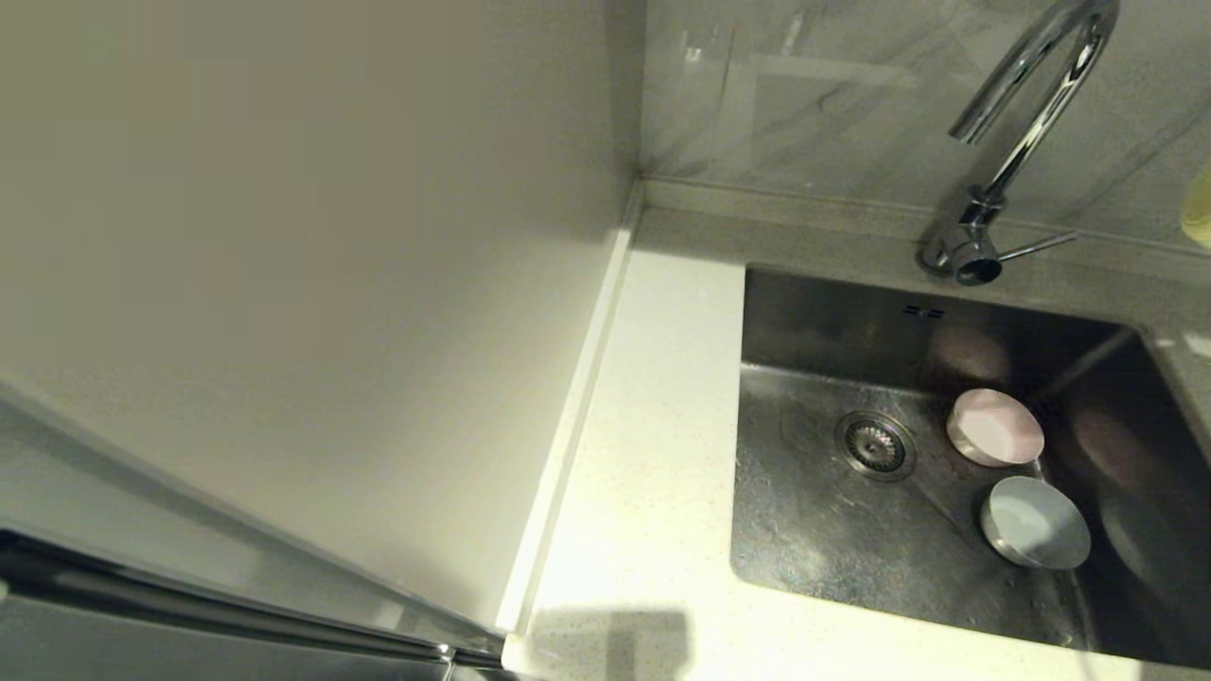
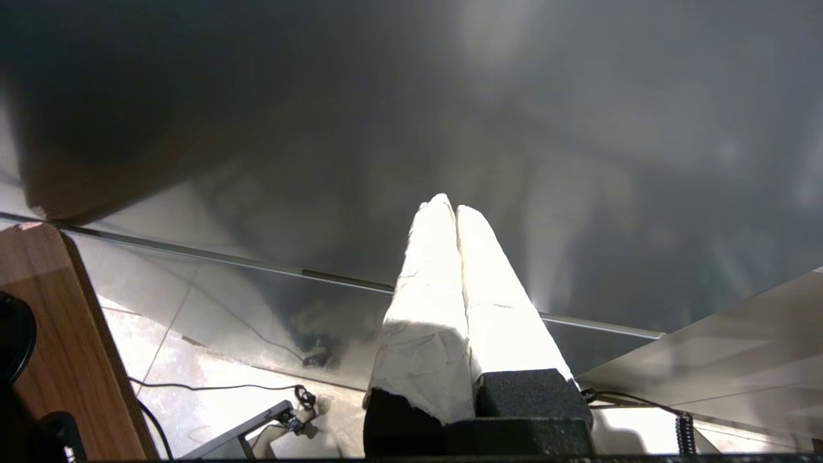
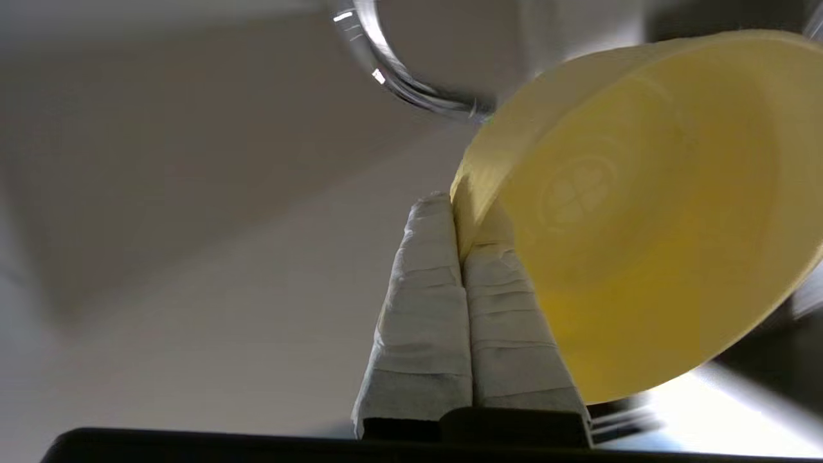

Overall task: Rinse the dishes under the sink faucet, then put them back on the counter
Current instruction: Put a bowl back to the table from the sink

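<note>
My right gripper is shut on the rim of the yellow bowl, held tilted in the air close to the chrome faucet spout. In the head view only a sliver of the yellow bowl shows at the right edge, beside the faucet. The pale pink bowl and the grey-blue bowl sit in the steel sink, right of the drain strainer. My left gripper is shut on nothing, parked low away from the sink.
The white speckled counter runs left of the sink, up to a plain off-white side panel. The faucet's lever handle points right. Below the left gripper lie floor tiles, cables and a wooden panel.
</note>
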